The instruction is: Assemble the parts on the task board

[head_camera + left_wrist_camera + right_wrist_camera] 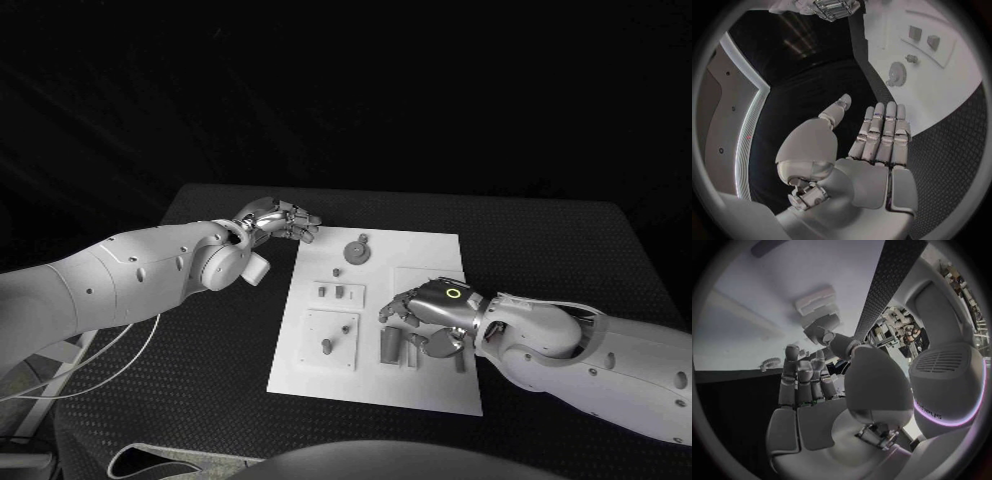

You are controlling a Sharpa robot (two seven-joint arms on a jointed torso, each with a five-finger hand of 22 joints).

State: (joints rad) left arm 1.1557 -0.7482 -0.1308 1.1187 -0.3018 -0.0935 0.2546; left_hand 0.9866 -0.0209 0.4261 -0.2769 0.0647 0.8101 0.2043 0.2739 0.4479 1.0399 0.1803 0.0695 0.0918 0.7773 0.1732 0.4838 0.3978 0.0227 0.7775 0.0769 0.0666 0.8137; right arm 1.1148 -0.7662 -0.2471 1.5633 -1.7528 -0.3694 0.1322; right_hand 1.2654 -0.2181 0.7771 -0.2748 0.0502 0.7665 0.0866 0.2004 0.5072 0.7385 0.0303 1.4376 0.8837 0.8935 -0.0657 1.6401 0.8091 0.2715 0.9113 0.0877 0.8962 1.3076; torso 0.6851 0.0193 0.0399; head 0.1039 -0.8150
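Observation:
The white task board lies in the middle of the black table. On it are a grey gear, two small blocks, a peg on a square plate and grey blocks. My left hand hovers over the table just off the board's far left corner; its fingers are straight and hold nothing, with the gear beyond them. My right hand is low over the board's right half. Its fingers are spread with nothing in them, and its thumb is near the grey blocks.
Black table surrounds the board on all sides. A white cable hangs under my left arm at the table's left edge. My right forearm lies over the table to the right of the board.

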